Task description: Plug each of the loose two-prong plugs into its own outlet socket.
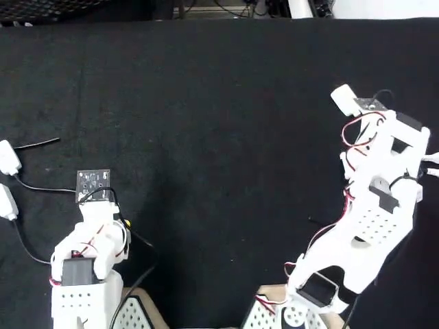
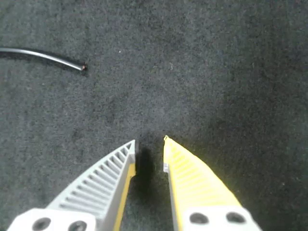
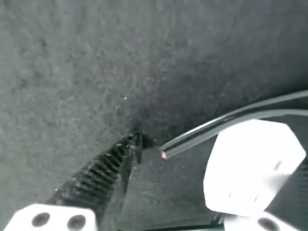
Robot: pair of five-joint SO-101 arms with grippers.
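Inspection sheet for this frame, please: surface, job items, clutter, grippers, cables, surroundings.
Surface: black cloth covering the table.
Job's things: white cabled connector and a second connector at the cloth's left edge; white outlet socket at the right gripper.
Clutter: nothing seen.
Grippers: left gripper nearly closed, empty, over cloth; right gripper's grasp unclear.
Cables: black cable, cut end, ahead of left gripper; black cables by socket.
Surroundings: equipment and wiring beyond the far edge.

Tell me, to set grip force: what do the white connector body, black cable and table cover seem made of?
White connector body: likely hard moulded plastic, smooth, faintly glossy.
Black cable: probably rubber or PVC sheath, with a sheen line.
Table cover: felt-like cloth, matte, fuzzy.
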